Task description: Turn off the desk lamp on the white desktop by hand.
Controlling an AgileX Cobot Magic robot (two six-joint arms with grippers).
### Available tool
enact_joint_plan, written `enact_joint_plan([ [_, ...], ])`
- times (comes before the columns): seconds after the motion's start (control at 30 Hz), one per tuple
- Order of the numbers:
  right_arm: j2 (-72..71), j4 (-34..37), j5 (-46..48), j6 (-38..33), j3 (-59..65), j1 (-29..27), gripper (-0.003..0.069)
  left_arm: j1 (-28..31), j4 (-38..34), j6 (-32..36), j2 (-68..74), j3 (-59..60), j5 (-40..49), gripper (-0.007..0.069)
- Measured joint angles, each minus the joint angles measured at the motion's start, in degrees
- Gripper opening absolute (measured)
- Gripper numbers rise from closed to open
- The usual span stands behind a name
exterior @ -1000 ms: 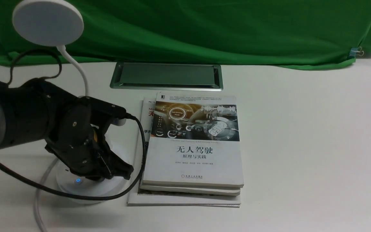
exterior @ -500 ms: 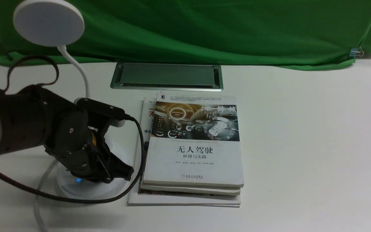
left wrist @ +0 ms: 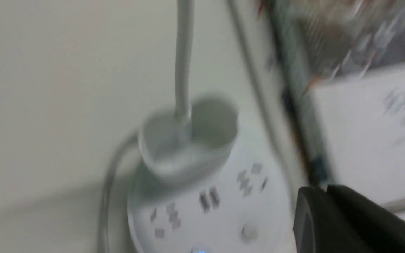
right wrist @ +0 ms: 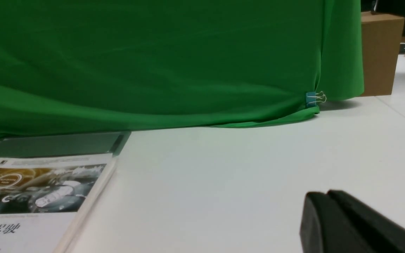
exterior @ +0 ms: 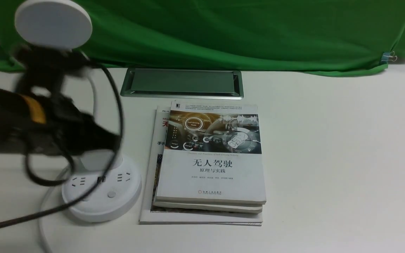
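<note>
The white desk lamp stands at the left of the white desktop (exterior: 329, 158), with its disc head (exterior: 53, 23) up high and its round base (exterior: 102, 191) showing sockets and a round button (exterior: 111, 194). My left hand is blurred by motion, and its gripper (exterior: 105, 140) hangs above the base, clear of it. In the left wrist view the shut left fingertips (left wrist: 325, 189) sit beside the base (left wrist: 202, 211), and a faint blue light (left wrist: 200, 251) shows at the base's edge. My right gripper (right wrist: 327, 194) is shut and empty over bare desktop.
A stack of books (exterior: 209, 158) lies right of the lamp base. The silver-framed cable hatch (exterior: 181, 82) is behind it, before the green cloth (exterior: 223, 31). My left arm's black cable (exterior: 93, 189) loops across the base. A cardboard box (right wrist: 380, 52) stands far right.
My left hand has lifted up off the lamp base, where its fingers were pressed near the blue-lit button. The base's sockets and button are now uncovered.
</note>
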Motion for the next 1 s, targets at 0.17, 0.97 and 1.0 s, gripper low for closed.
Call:
enact_joint_plan([
  [0.17, 0.0, 0.0, 0.0, 0.0, 0.0, 0.0, 0.0036, 0.0, 0.4, 0.0, -7.2, 0.0, -10.0, 0.0019],
  [0.97, 0.0, 0.0, 0.0, 0.0, 0.0, 0.0, 0.0036, 6.5, -2.2, 17.2, -52.6, 43.1, -40.9, 0.0019],
  [1.0, 0.0, 0.0, 0.0, 0.0, 0.0, 0.0, 0.0036, 8.4, -2.3, 15.0, -54.8, 44.8, -38.8, 0.0019],
])
